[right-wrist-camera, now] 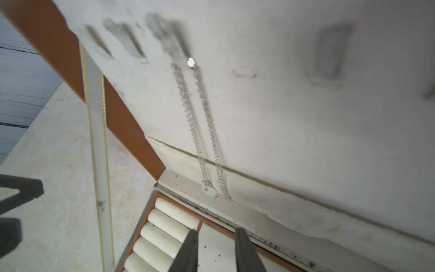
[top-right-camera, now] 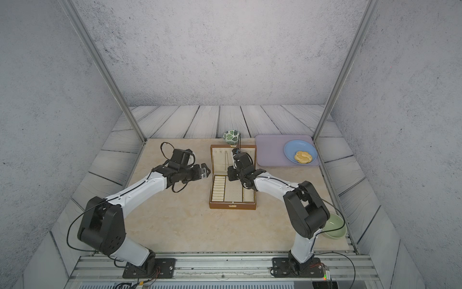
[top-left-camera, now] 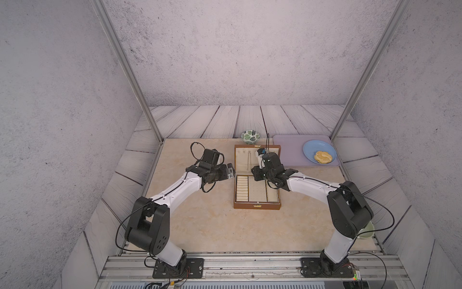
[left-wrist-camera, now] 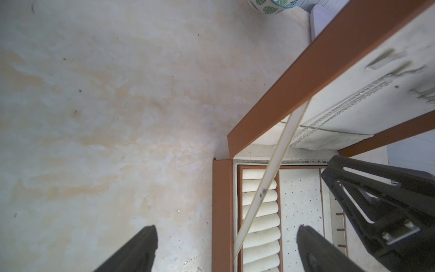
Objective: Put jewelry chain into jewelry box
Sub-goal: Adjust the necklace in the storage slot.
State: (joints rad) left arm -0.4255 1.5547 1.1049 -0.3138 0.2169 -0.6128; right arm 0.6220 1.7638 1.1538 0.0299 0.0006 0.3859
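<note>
Right wrist view: the chain (right-wrist-camera: 190,117) hangs in two strands from a blurred hook (right-wrist-camera: 175,48) in the upright lid of the jewelry box (right-wrist-camera: 294,113). Its lower ends lie against the bottom edge of the lid lining, just above the tray. The right gripper (right-wrist-camera: 217,232) stands over the tray's rear edge, clear of the chain, with its jaws a narrow gap apart and nothing between them.

Left wrist view: the left gripper (left-wrist-camera: 227,229) is spread wide and empty. It straddles the box's side wall beside the ring rolls (left-wrist-camera: 259,219).

In both top views the box sits at table centre. A leaf-patterned bowl (top-left-camera: 250,136) stands at 12 o'clock of it, and a lilac tray (top-left-camera: 290,147) at 2 o'clock — a blue plate (top-left-camera: 312,147) rests on that tray.
</note>
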